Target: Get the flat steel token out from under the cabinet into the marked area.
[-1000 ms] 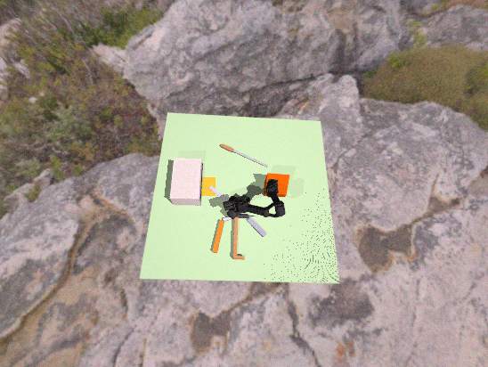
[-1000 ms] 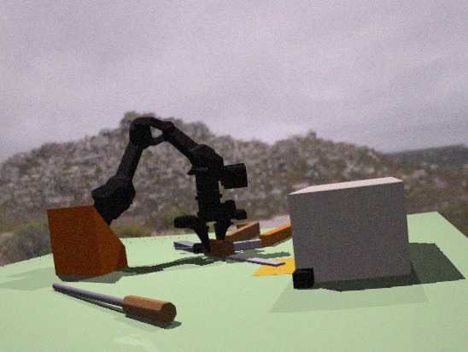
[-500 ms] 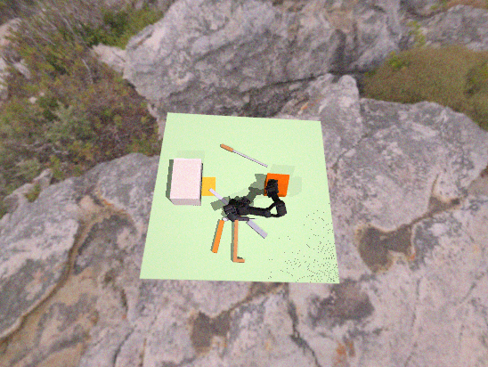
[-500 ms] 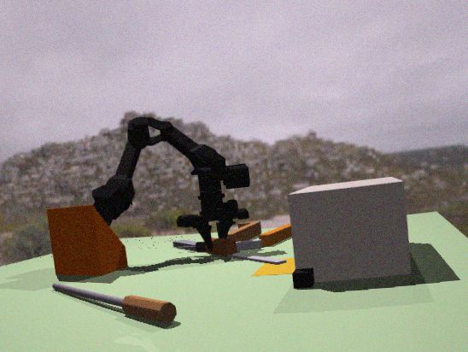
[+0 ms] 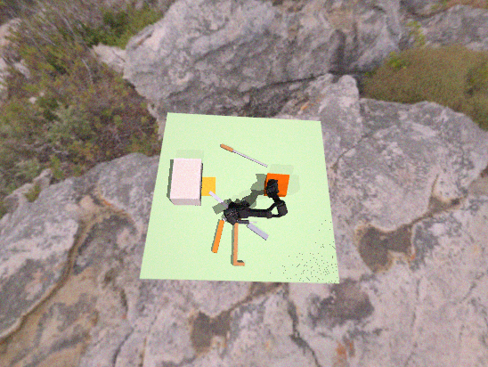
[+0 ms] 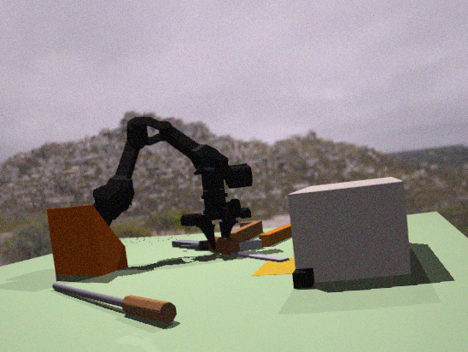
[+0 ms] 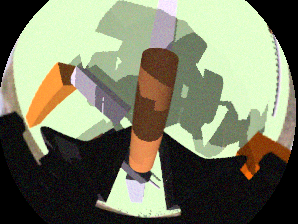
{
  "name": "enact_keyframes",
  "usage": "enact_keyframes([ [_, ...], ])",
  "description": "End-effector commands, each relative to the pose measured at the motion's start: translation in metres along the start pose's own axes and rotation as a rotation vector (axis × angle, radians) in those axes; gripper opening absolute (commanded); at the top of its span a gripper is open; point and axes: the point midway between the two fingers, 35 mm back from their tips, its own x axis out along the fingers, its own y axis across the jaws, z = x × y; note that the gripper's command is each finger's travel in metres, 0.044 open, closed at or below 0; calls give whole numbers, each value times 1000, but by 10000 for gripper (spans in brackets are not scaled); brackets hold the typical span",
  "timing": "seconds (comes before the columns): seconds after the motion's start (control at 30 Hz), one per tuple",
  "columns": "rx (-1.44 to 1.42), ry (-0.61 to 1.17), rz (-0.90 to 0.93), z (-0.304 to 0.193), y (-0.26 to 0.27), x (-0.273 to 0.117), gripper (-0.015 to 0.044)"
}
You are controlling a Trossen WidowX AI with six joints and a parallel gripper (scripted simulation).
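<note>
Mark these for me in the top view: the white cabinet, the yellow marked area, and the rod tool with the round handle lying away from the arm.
white cabinet (image 5: 187,178): top view, top face
yellow marked area (image 5: 209,184): top view, bare surface
rod tool (image 5: 227,148): top view, handle

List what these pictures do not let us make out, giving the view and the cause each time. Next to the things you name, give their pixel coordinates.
- Steel token: not seen in any view; the cabinet (image 5: 186,178) (image 6: 348,232) would cover it.
- Cabinet's vent slots: not seen; its front is turned away in the exterior view.
- Pincer's (image 6: 219,245) (image 7: 146,150) fingertips: hidden beneath the arm (image 5: 256,213) in the top view.
</note>
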Motion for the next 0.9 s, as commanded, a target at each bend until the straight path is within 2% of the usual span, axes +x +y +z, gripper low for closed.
enact_keyframes([
  [0.0,-11,3,15,-4,9,-3,0],
  [0.87,-159,2,15,-4,8,-3,0],
])
